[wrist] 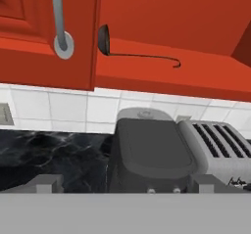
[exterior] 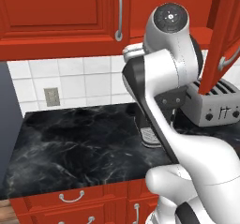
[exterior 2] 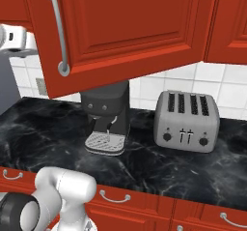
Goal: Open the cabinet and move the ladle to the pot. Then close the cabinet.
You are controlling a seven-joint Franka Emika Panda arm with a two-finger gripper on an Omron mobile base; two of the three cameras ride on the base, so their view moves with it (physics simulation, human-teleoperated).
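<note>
Red cabinet (wrist: 162,12) stands open — dark ladle (wrist: 132,49) lies inside.

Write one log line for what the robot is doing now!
cabinet: door open | ladle: lying on cabinet shelf | tool: open, empty | pot: not reached yet

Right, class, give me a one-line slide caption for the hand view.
Ladle lying on the open red cabinet's shelf, above the coffee machine and toaster.
</note>
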